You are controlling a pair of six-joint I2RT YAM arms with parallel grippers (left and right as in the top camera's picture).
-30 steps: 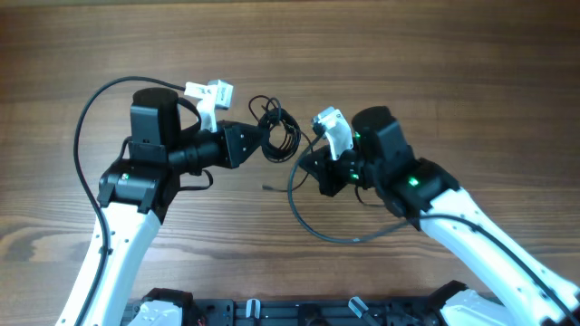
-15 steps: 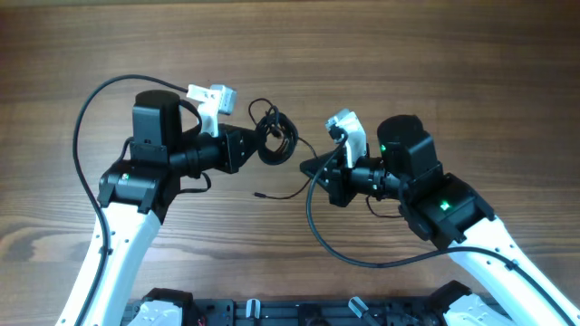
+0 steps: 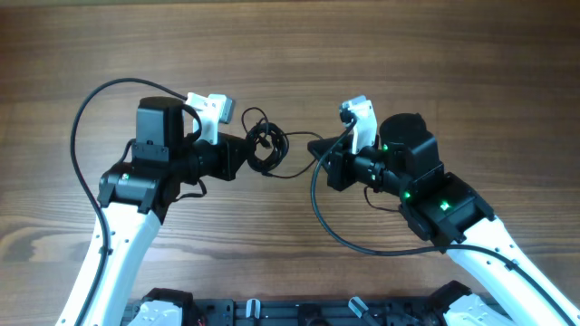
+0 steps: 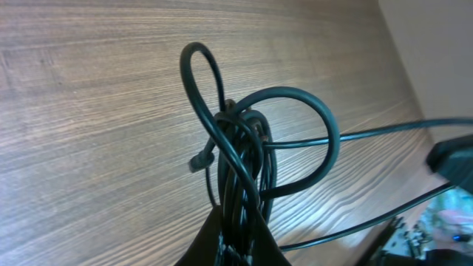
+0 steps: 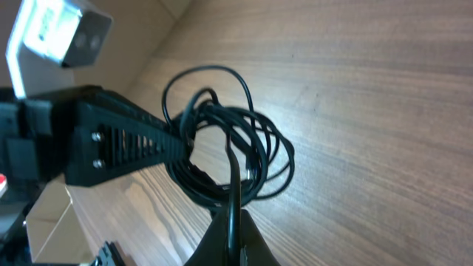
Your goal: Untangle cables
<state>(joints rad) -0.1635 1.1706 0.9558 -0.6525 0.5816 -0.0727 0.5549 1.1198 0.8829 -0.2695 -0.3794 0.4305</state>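
Note:
The cables [image 3: 265, 148] are a small knotted bundle of thin black cords held above the wooden table. My left gripper [image 3: 250, 154] is shut on the bundle; in the left wrist view its loops [image 4: 244, 140] rise straight out of the closed jaws of the left gripper [image 4: 240, 247]. One strand [image 3: 292, 168] runs from the bundle to my right gripper [image 3: 319, 149], which is shut on it. In the right wrist view that strand [image 5: 233, 185] goes from the right gripper [image 5: 235, 240] up into the bundle [image 5: 222, 148], with the left gripper's fingers [image 5: 140, 144] at the bundle's left side.
The wooden table [image 3: 426, 54] lies bare around both arms. A thick black cable [image 3: 331, 231] fixed to the right arm loops low near the front. Another arm cable [image 3: 86, 118] arcs at the left. A black rail [image 3: 299, 312] runs along the front edge.
My right gripper has drawn back to the right and then moved farther up the table, pulling one strand out of the bundle. The left gripper has shifted slightly left with the bundle.

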